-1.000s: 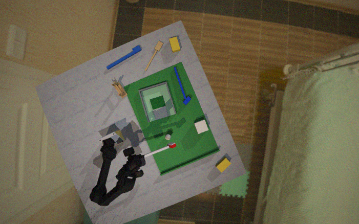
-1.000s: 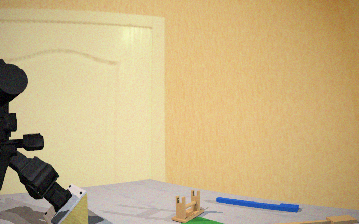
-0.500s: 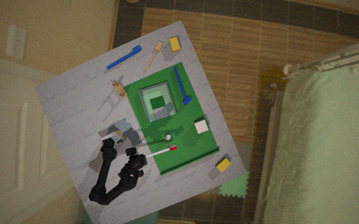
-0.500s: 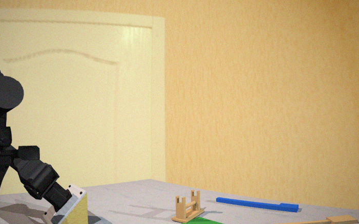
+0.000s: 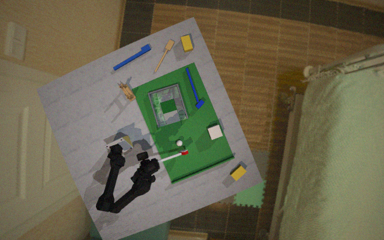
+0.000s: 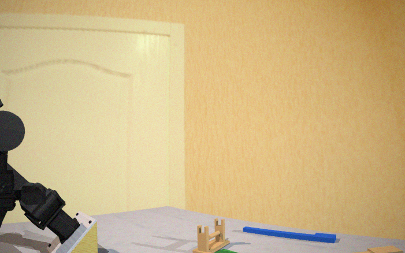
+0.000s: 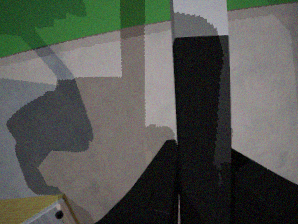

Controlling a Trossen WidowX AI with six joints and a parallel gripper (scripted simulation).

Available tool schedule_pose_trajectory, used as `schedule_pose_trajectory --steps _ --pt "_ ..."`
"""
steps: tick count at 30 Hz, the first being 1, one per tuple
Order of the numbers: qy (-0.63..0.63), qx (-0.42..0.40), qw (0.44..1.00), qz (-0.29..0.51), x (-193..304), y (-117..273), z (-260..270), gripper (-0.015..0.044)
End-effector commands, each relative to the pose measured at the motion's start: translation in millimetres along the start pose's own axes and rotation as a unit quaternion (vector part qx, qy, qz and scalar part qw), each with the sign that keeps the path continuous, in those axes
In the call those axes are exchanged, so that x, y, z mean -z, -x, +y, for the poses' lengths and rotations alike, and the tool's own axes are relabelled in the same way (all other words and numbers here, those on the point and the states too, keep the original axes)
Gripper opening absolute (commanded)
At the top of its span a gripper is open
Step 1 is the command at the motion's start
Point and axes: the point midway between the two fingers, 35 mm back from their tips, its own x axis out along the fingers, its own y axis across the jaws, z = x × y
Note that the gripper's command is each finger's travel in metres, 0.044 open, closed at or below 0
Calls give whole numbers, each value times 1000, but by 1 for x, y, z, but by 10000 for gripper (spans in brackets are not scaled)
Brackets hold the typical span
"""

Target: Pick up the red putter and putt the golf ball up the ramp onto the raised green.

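No legible writing or labels in any view. Room: orange wall (image 6: 292, 110), cream door (image 6: 81, 110), woven rug (image 5: 246, 59). Grey table (image 5: 76, 113) carries the green mat (image 5: 199, 140) with its raised green (image 5: 167, 106). Gripper (image 5: 156, 161) clenched on the red putter (image 5: 173, 156), head just beside the golf ball (image 5: 179, 143).

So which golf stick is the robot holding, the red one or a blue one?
The red putter. Its grey shaft runs from the gripper to the ball. One blue putter lies on the green mat, the other blue putter on the table.
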Motion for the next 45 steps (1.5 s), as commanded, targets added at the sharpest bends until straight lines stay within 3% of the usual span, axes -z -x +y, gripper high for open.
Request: schedule_pose_trajectory --steps 1,12,45 --pt "1 3 1000 0 0 -7 0 0" --pt "1 4 1000 -1 0 -24 -1 0" --pt "3 2 1000 3 1 -25 -26 0"
